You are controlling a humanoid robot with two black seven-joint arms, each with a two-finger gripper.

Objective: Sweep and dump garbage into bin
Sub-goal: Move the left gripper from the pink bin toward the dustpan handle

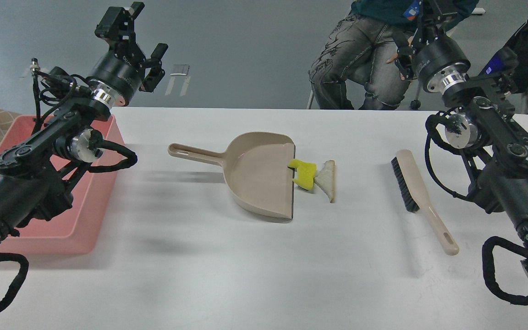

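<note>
A white worktop (245, 256) seen from above. At its centre lies a beige dustpan (257, 174), its long handle pointing left and its open lip facing right. Just at that lip sits the garbage: a bright yellow spongy chunk (304, 174) with a notch cut into it, partly over the dustpan's edge, and touching its right side a white triangular bread-like slice (328, 179) with a brown crust along its right edge. Well to the right lies a beige hand brush (422, 199) with black bristles, its handle pointing toward the near edge. At the far left sits the bin (78, 229), a shallow salmon-pink tub, partly hidden by the left arm. The left tool (138, 41) is raised above the bin, fingers apart and holding nothing. The right tool (422, 23) is raised at the far right, its fingers apart.
</note>
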